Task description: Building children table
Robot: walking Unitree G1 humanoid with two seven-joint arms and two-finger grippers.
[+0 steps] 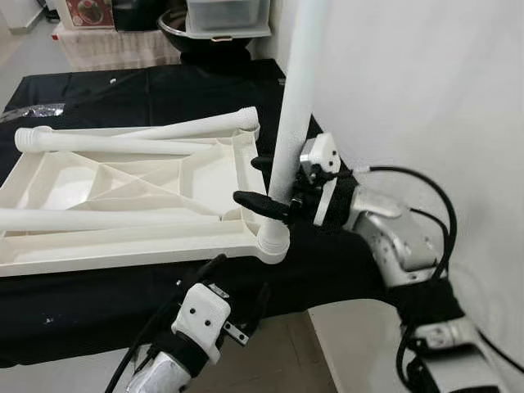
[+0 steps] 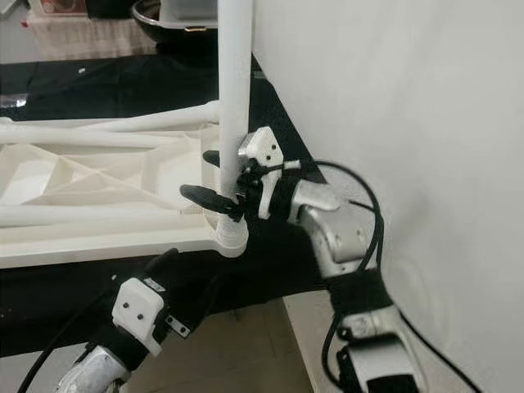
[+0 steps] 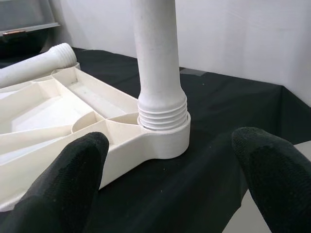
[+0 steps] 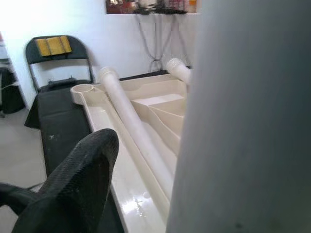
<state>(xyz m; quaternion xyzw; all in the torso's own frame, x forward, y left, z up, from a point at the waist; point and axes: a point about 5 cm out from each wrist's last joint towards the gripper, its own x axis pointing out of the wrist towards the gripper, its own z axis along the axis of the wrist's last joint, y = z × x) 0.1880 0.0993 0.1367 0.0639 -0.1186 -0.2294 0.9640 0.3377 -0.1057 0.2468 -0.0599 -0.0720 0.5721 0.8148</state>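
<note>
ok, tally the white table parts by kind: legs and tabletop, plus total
Upright table leg in the corner socket, right gripper around it: 1
Loose table legs lying on the tabletop: 3
Upturned tabletop: 1
Total: 5

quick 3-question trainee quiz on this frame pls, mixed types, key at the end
1. True or false: the upright leg stands in the corner socket of the upside-down tabletop.
2. Which gripper has its fingers around the upright leg? A) left gripper B) right gripper C) both
3. Fill in: the loose legs lie on the ____.

Key
1. True. In the left wrist view its threaded end sits in the socket, with some threads showing above the rim.
2. B. The right gripper's fingers are either side of the leg just above the socket; the left gripper is held open in front of the tabletop's near edge, near that corner.
3. Tabletop, lying flat across its ribbed underside.
</note>
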